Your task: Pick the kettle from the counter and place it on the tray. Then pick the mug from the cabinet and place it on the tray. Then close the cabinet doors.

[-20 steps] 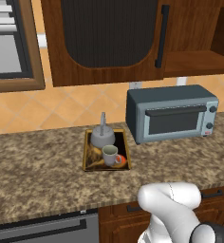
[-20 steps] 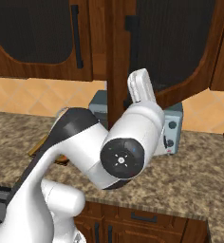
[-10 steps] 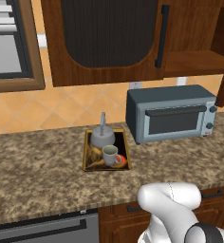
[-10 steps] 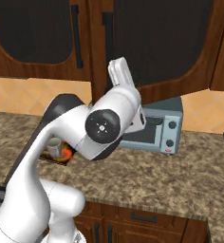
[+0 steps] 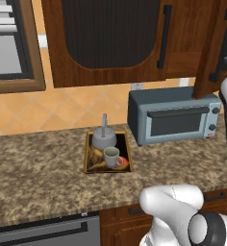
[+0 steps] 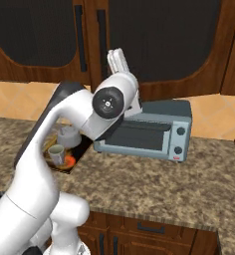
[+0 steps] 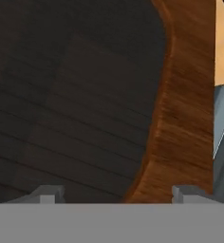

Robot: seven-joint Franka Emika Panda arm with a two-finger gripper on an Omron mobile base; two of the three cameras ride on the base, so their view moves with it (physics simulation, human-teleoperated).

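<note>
The grey kettle (image 5: 104, 139) and the pale mug (image 5: 110, 156) both stand on the dark tray (image 5: 89, 166) on the granite counter (image 5: 33, 182). Past my arm I see the mug (image 6: 55, 151) and the kettle (image 6: 68, 136) again. My gripper (image 6: 117, 54) is raised high against the right cabinet door (image 6: 164, 40), near its black bar handle (image 6: 100, 30). In the hand view the gripper (image 7: 117, 194) is open with nothing between its fingertips, close to that door's ribbed panel (image 7: 71, 95). The left door (image 5: 110, 38) is shut. The right door (image 5: 214, 53) stands ajar.
A blue-grey toaster oven (image 5: 173, 117) sits on the counter right of the tray, below the right door. A window with blinds and a wooden frame (image 5: 9, 48) is at the far left. Drawers (image 6: 149, 229) run under the counter edge.
My arm has swung leftwards in the right base view, and the right cabinet door has moved with it towards shut. The kettle, mug and tray have not moved.
</note>
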